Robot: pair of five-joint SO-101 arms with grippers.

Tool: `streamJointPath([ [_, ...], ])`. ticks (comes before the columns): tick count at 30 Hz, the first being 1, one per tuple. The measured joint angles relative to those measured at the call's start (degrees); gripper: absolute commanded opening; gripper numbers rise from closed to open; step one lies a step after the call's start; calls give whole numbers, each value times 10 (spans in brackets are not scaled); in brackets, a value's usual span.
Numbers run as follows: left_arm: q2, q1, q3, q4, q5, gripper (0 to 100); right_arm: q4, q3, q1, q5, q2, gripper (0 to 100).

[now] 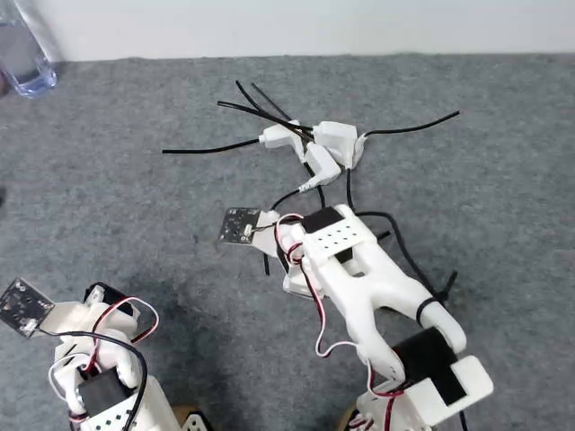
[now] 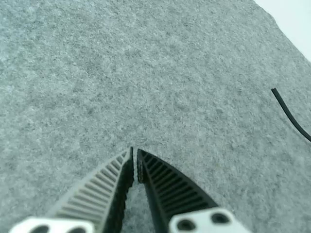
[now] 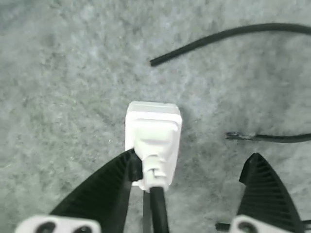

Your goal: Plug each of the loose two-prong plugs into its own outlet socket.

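Inside my open right gripper [image 3: 193,156], low over the carpet, lies a white two-prong plug [image 3: 154,145]. It is pushed into a white socket block [image 3: 151,112], and its black cord runs back beside one finger [image 3: 104,194]. From above, the right arm [image 1: 359,269] covers that spot. Just beyond it lies a cluster of a white socket block [image 1: 338,137] and two white plugs [image 1: 277,136] [image 1: 322,165], with black cords fanning out. My left gripper [image 2: 135,154] is shut on nothing above bare carpet, on the left arm [image 1: 99,359] at the near left.
Grey carpet [image 1: 126,206] covers the table. Loose black cord ends [image 3: 214,39] [image 3: 272,138] lie close to the right gripper, and another cord end [image 2: 290,115] lies off to the side of the left one. A clear bottle [image 1: 22,54] stands at the far left corner.
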Motion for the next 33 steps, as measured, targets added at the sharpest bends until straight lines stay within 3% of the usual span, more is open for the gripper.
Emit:
streamJointPath([
  [14, 0, 0, 0, 0, 0, 15, 135, -48, -27, -69, 29, 322],
  [22, 0, 0, 0, 0, 0, 15, 121, -52, -26, -61, 32, 318],
  [29, 0, 0, 0, 0, 0, 15, 32, -17, -11, -38, 32, 311],
  [33, 0, 0, 0, 0, 0, 15, 14, -15, 6, -29, 32, 128],
])
